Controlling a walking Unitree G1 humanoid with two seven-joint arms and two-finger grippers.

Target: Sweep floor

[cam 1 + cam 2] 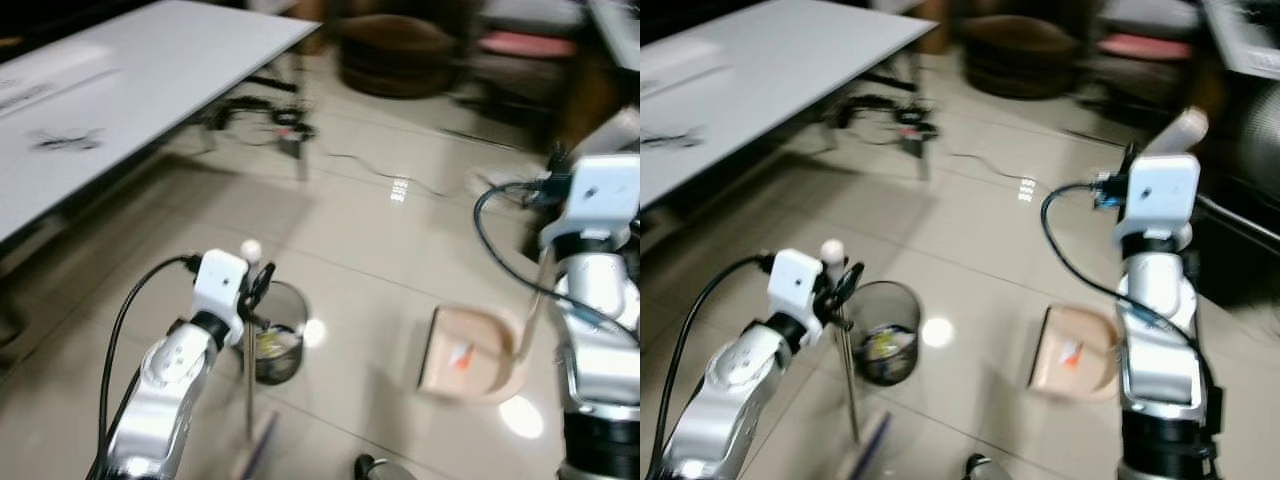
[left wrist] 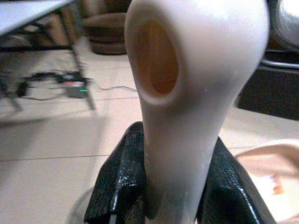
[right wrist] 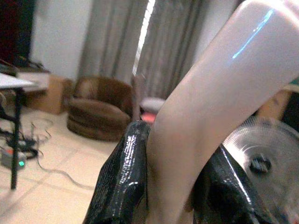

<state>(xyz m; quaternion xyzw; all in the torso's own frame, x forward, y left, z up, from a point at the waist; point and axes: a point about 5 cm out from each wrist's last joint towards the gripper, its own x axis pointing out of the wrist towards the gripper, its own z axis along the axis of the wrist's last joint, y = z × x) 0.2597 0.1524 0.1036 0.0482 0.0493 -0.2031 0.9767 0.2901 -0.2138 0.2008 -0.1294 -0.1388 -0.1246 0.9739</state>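
Note:
My left gripper [image 1: 257,285] is shut on the white top of a broom handle [image 2: 196,70]. The thin broom stick [image 1: 848,390] runs straight down to the floor, where the blurred broom head [image 1: 255,455] rests. My right gripper [image 3: 173,186] is raised on the right and shut on the long beige handle [image 3: 224,93] of a dustpan. The beige dustpan [image 1: 470,355] sits on the tiled floor beside my right arm, with a small orange scrap in it. A black mesh waste bin [image 1: 280,340] holding some rubbish stands just behind the broom stick.
A white table [image 1: 150,70] fills the upper left, with cables and a power strip [image 1: 285,125] on the floor under its far end. A brown round seat [image 1: 395,50] stands at the back. A fan [image 3: 259,156] is nearby. Open tiles [image 1: 400,240] lie ahead.

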